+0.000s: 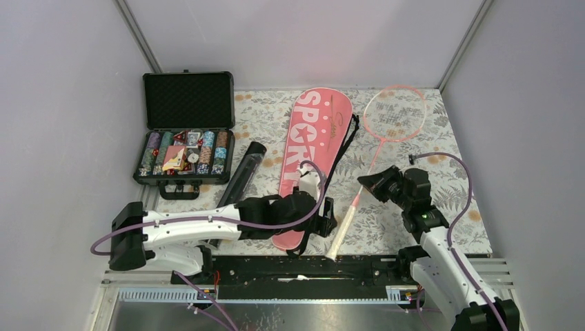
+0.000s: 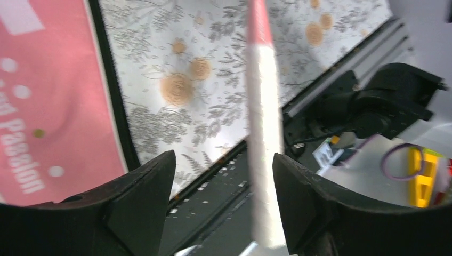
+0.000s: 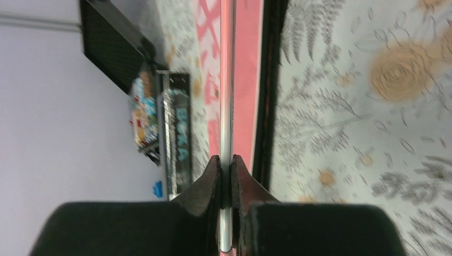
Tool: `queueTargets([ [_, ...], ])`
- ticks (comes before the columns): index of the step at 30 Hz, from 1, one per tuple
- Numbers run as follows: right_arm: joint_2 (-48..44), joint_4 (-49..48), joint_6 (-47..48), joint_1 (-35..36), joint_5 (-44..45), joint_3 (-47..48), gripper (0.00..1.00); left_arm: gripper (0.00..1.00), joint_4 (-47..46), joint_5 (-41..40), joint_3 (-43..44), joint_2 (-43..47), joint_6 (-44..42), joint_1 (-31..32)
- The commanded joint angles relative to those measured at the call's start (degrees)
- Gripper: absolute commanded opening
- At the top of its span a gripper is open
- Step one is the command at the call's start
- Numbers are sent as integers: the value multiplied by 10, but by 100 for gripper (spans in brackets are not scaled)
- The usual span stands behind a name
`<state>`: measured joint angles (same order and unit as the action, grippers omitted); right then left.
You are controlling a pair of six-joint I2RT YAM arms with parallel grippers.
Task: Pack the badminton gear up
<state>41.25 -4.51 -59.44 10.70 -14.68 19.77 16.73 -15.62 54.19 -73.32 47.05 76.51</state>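
The pink-framed badminton racket with white wrapped handle (image 2: 264,117), just right of the pink "SPORT" bag (image 1: 310,138) over the floral tabletop (image 1: 428,172), looks light and whippy: the right jaws pinch its thin, slippery shaft, while the left jaws gape just short of the grippier handle.

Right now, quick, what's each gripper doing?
Left gripper: open, the racket handle just beyond its fingertips.
Right gripper: shut on the racket shaft.

Your left arm (image 1: 183,233) and right arm (image 1: 445,256) show white shells, black joints, black fingers (image 2: 143,209), and a purple cable (image 1: 323,189) looping along each.
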Motion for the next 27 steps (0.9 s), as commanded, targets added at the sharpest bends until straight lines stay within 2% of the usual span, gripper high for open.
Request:
queueTargets([
  [1, -24, 171, 94, -1, -51, 60, 0, 71, 82, -53, 62, -34, -89, -30],
  [4, -50, 249, 119, -1, -61, 72, 0, 69, 123, -74, 91, -71, -127, -52],
  [10, -125, 330, 123, -2, -59, 51, 0, 69, 106, -85, 105, -137, -165, -79],
  [16, -170, 352, 107, -1, -81, 29, 0, 67, 102, -81, 141, -230, -189, -89],
  [23, -176, 339, 92, -2, -87, 10, 0, 67, 100, -103, 170, -302, -196, -90],
  [26, -175, 326, 85, -2, -96, -1, 0, 61, 102, -110, 172, -317, -201, -91],
  [27, -175, 319, 83, -1, -100, -4, 0, 56, 98, -110, 169, -317, -201, -91],
])
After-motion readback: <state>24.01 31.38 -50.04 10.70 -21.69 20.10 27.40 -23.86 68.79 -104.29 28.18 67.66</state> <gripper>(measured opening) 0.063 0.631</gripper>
